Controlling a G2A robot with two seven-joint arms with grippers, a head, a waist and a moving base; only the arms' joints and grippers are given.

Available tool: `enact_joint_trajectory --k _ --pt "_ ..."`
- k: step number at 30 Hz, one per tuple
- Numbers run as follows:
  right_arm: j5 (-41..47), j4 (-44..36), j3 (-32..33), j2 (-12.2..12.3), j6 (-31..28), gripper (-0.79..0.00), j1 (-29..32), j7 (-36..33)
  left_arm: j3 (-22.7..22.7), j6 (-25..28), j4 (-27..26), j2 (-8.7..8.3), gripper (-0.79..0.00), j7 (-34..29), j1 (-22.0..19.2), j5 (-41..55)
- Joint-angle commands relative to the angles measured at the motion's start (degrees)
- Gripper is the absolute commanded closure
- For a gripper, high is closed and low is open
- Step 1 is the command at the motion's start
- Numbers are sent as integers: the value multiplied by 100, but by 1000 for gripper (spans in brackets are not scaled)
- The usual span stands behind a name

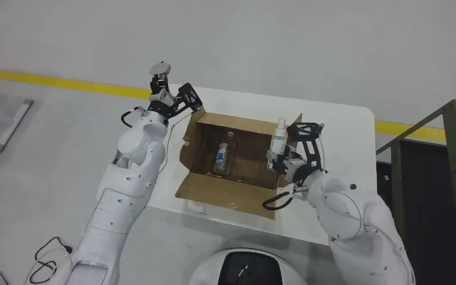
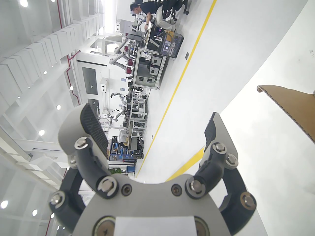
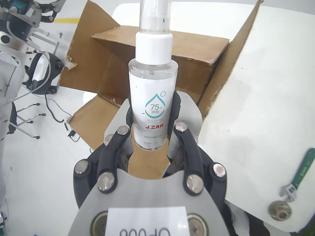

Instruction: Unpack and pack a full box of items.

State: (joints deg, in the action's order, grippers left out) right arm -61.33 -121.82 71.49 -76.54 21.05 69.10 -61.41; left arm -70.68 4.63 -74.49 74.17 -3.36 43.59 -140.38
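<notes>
**Operator:** What has my right arm got?

**Spotter:** Your right gripper (image 3: 152, 114) has its fingers pinched on the lower body of a clear plastic spray bottle (image 3: 152, 87) with a white collar, a transparent cap and a white label. The bottle sits crosswise in the gripper, cap end towards the far side of the table. You're holding it at the right-hand wall of the open brown cardboard box (image 1: 235, 122), which sits on the white table (image 1: 342, 128) with rounded corners.

**Operator:** And my left?

**Spotter:** Your left gripper (image 2: 152, 119) has its fingers spread wide apart. It hangs just beside the box's far left corner, at the table's edge. In your left wrist view the corner of a brown cardboard flap (image 2: 290, 104) shows close by but apart from the fingers.

**Operator:** Is anything inside the box?

**Spotter:** From the top view you can see one small bottle (image 1: 222, 157) lying on its side on the box floor, towards the left half. It looks clear with a blue-and-white label, but it's too small for me to be sure.

**Operator:** What else is on the table?

**Spotter:** There's a green-handled metal adjustable wrench (image 3: 299, 173) lying on the tabletop on your right, well apart from the box.
</notes>
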Motion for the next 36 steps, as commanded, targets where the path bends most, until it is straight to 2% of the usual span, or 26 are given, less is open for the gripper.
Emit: enact_joint_trajectory --k 1,3,15,20,28,36 --pt "83 215 -218 -29 30 0 -114 203 0 0 0 0 -785 0 0 0" --pt "107 427 -363 -55 65 0 -201 339 0 0 0 0 -785 0 0 0" --pt "107 427 -363 -55 65 0 -201 339 0 0 0 0 -785 0 0 0" --pt "391 785 -616 -116 66 0 -165 884 0 0 0 0 -785 0 0 0" --pt "428 2271 -1498 -388 645 0 -868 2193 0 0 0 0 -785 0 0 0" --pt "1273 3549 -1933 -713 1180 0 -1398 2931 0 0 0 0 -785 0 0 0"
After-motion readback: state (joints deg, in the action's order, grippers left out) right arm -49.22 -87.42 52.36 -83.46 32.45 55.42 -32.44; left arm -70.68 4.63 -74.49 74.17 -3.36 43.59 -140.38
